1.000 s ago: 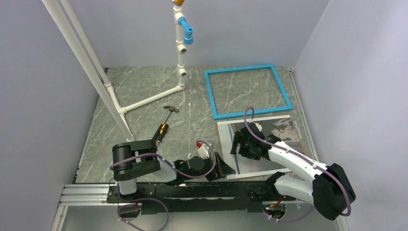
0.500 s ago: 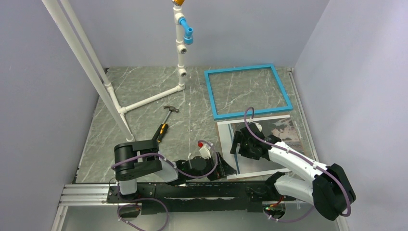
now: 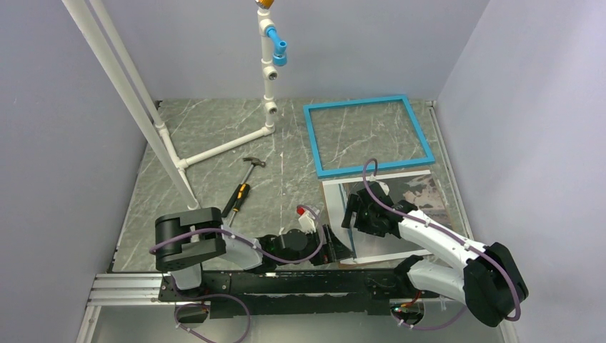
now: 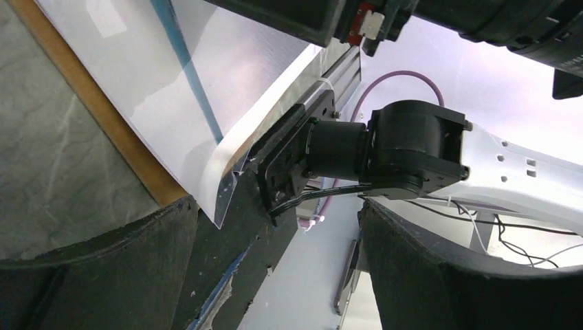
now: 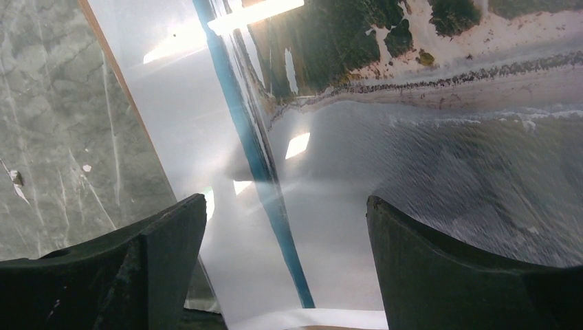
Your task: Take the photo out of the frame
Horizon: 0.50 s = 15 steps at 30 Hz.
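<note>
The bright turquoise rectangular picture frame (image 3: pixel 355 103) lies flat at the far right of the grey marbled counter (image 3: pixel 214 136), and the glossy white-bordered photo (image 3: pixel 418 194) lies just in front of it on a brown board (image 4: pixel 117 130). The right gripper (image 5: pixel 285 203) hovers over the photo's left part, spread wide and empty. The left gripper (image 4: pixel 275 213), equally wide and empty, sits at its near left corner.
</note>
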Tool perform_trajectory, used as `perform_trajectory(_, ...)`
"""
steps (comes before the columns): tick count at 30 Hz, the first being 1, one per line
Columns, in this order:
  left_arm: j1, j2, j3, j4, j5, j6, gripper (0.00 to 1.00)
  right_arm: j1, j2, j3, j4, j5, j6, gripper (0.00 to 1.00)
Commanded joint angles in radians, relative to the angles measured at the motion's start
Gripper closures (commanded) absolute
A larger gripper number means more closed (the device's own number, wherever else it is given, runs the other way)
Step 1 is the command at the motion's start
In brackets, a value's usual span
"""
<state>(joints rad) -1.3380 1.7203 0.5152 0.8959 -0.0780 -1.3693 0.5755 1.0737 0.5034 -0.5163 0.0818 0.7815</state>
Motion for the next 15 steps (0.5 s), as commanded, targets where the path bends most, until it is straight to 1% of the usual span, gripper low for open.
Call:
perform_trajectory(1,-0.007,-0.024,0.036,0.045,-0.02,0.022,0.1,-0.002,0.021,-0.017,0.045,-0.019,0.011,0.13)
perform_trajectory(6,-0.007,0.009,0.028,0.093,-0.01,-0.011,0.1,-0.001,0.018,-0.011,0.041,-0.016,0.009,0.13)
perform_trajectory(9,-0.007,0.017,0.004,0.13,-0.025,-0.034,0.12,-0.001,0.017,-0.009,0.039,-0.014,0.011,0.13)
perform_trajectory(15,-0.007,0.019,-0.016,0.104,-0.047,-0.058,0.17,-0.001,0.014,-0.008,0.038,-0.012,0.009,0.13)
